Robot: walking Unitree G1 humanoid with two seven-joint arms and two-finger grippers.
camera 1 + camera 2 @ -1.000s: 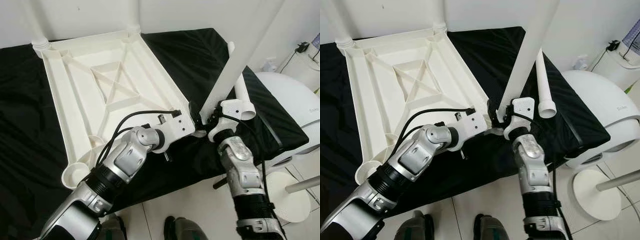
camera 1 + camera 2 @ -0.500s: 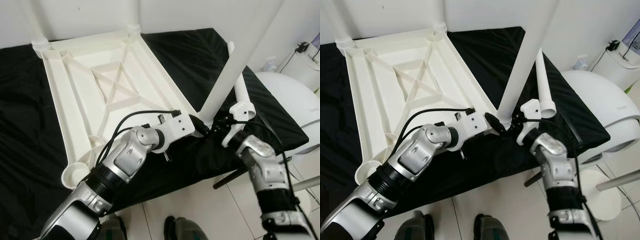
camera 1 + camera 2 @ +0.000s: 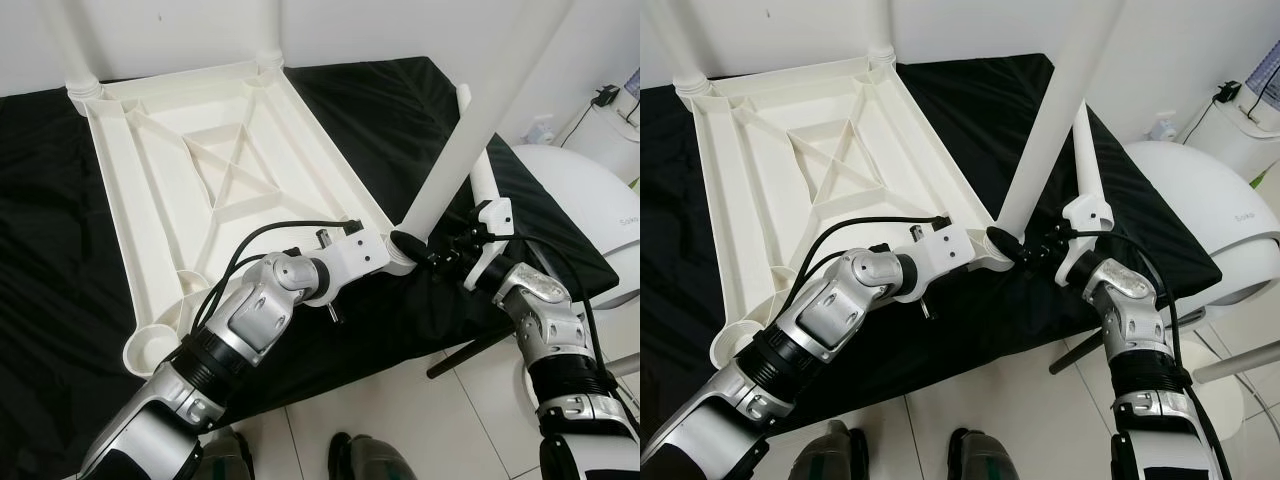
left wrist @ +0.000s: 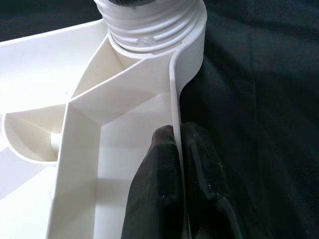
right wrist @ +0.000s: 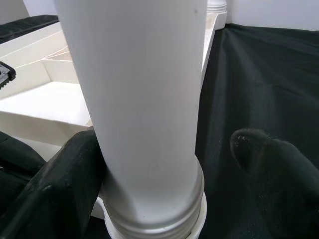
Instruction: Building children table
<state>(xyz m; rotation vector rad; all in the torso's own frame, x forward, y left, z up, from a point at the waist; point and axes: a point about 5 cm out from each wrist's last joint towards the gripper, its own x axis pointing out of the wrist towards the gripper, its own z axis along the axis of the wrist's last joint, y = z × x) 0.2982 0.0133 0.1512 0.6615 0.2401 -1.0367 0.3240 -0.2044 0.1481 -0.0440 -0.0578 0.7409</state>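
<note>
Item: tabletop [image 3: 190, 190], centre frame; my left gripper [image 4: 178, 164] pinches its rim. My right gripper [image 5: 164, 174] open around leg [image 3: 470, 130]. Risk: unheld leg tilts, cross-threading.

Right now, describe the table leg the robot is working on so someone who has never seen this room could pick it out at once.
Start at the white tabletop lying upside down on the black cloth. Go to its near right corner, where the left gripper pinches the rim. The leg rises tilted from that corner's socket, with the right gripper open around its base; unlike the loose leg lying flat on the cloth beside it, it stands up.
</note>
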